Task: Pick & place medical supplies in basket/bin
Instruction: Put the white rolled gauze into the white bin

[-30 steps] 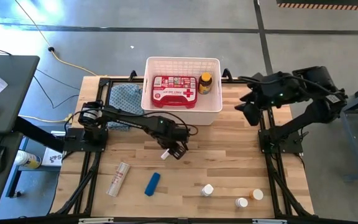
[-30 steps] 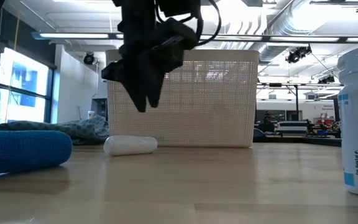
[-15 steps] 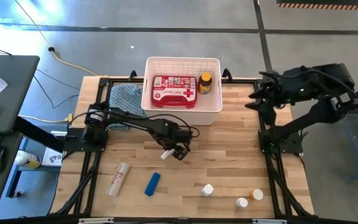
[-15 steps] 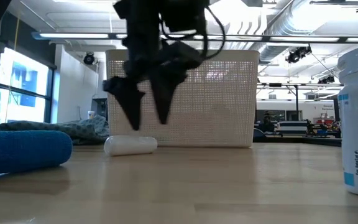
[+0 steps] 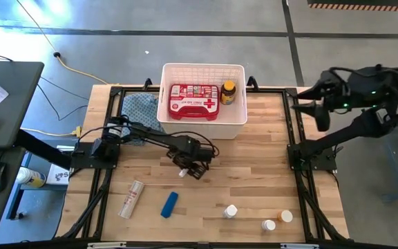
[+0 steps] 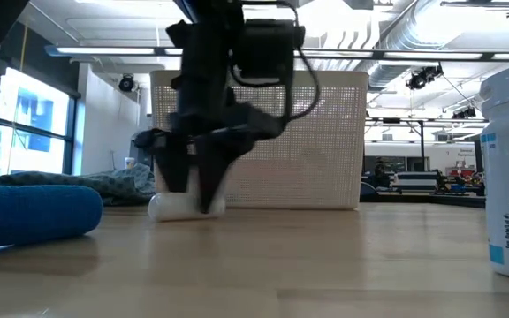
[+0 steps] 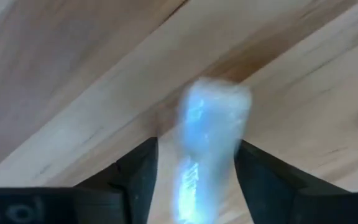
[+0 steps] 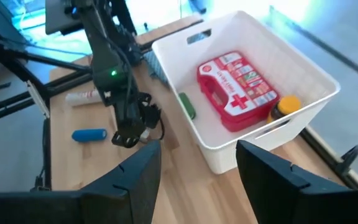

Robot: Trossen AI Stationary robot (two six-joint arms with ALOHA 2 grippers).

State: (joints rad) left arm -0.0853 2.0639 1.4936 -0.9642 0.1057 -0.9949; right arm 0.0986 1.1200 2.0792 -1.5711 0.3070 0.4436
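Note:
A small white tube [image 5: 183,172] lies flat on the table in front of the basket. My left gripper [image 5: 191,168] is open and points down over it. One finger stands on each side of the tube's middle [image 7: 207,149], as the low view [image 6: 188,199] also shows. The white slotted basket [image 5: 203,121] at the far edge holds the red first-aid case [image 5: 194,102], the amber bottle [image 5: 228,92] and a green tube [image 8: 187,106]. My right gripper [image 5: 321,114] is open and raised over the table's far right corner. My left gripper comes at the white tube [image 6: 186,206] from above, pointing down, with its fingers [image 7: 138,171] across the tube's length. I cannot tell whether the fingers touch the tube. The tube lies flat on the table.
A white tube with red print [image 5: 131,198] and a blue tube [image 5: 169,205] lie near the left front. Three small white pill bottles [image 5: 231,211] [image 5: 269,225] [image 5: 286,216] stand near the right front. The blue patterned cloth [image 5: 138,108] lies left of the basket.
My left gripper has opened and come down until its fingers stand around the white tube, which has stayed in place. My right arm has swung to the right and back, its fingertips still over the table's right rail.

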